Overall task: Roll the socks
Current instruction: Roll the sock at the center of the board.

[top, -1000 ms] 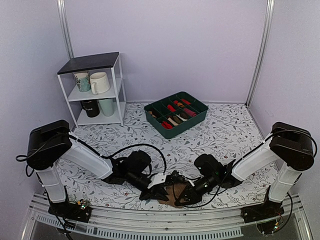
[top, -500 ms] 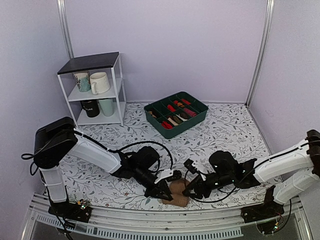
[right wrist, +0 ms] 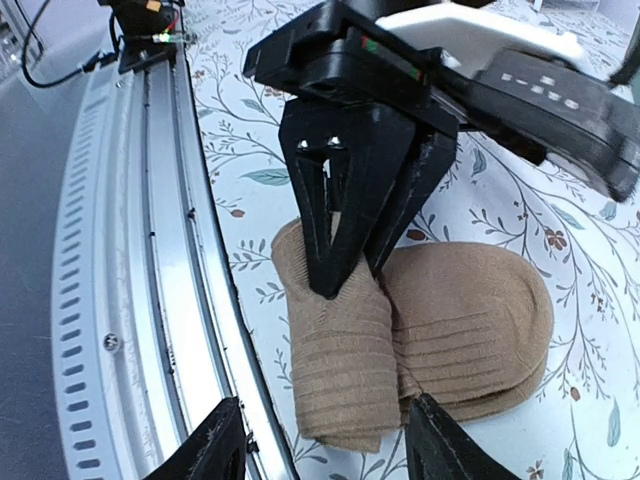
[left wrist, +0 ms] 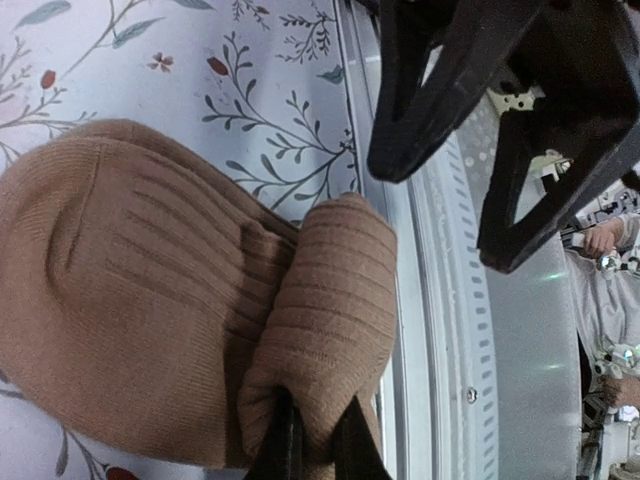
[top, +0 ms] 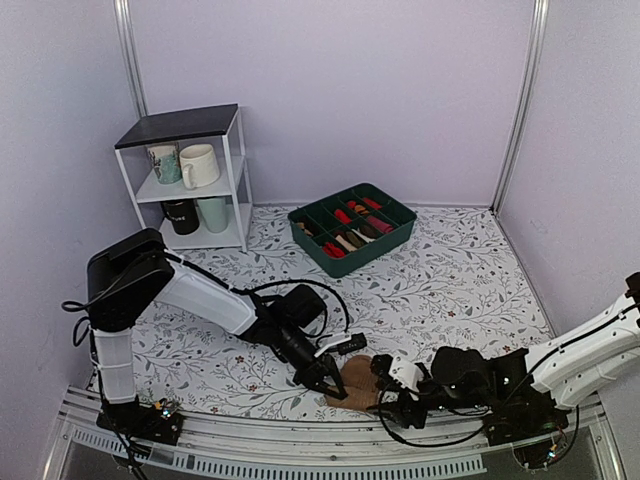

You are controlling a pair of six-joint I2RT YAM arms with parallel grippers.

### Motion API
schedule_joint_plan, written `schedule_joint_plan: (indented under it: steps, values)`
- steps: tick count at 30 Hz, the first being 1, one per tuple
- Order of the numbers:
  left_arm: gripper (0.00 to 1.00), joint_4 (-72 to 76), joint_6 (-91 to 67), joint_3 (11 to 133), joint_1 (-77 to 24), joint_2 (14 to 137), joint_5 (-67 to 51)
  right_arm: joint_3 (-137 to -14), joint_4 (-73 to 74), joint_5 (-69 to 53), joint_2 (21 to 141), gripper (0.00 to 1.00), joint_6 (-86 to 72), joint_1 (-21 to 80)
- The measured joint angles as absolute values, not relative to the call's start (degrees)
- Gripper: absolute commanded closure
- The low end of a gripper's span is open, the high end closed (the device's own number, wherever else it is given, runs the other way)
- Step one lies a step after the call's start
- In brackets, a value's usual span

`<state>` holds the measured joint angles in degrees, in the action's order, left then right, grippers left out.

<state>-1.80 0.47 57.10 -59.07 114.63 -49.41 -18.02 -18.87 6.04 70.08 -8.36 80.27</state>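
Pinched shut, the left gripper (right wrist: 352, 270) has a fold of the socks (right wrist: 440, 330) clamped between its 2 fingertips, and its own wrist view shows the ribbed knit bunched up around those tips. The right gripper (left wrist: 440, 215) stands wide open and holds nothing, its 2 fingers spread apart just short of the bundle. The socks sit at the near edge of the floral table (top: 450, 270), hard against the metal rail (right wrist: 130, 250), as 1 tan-brown lump: a thick ribbed fold on the rail side and a flatter, rounded part beside it, further onto the table. Seen from the right wrist, that ribbed fold lies straight ahead of the open jaws and roughly centred between them. Its long axis runs along the rail, in line with the right arm's reach, so the fingers would close across its width, not its length. The left arm is the one already on the cloth, coming down onto the fold from the far side. The right arm is near, but whether it touches the knit cannot be told. Any regrasp by the right looks to depend on clearing the left fingers, which occupy the top of the same fold.
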Motion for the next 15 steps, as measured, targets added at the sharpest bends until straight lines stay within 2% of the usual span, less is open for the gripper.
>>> schedule_joint_plan:
  steps: [15]
  values:
    - [1.0,-2.9,0.4,57.8,-58.8,115.1,-50.2,-26.8,-16.7,15.3,83.9,0.44,-5.2,86.4]
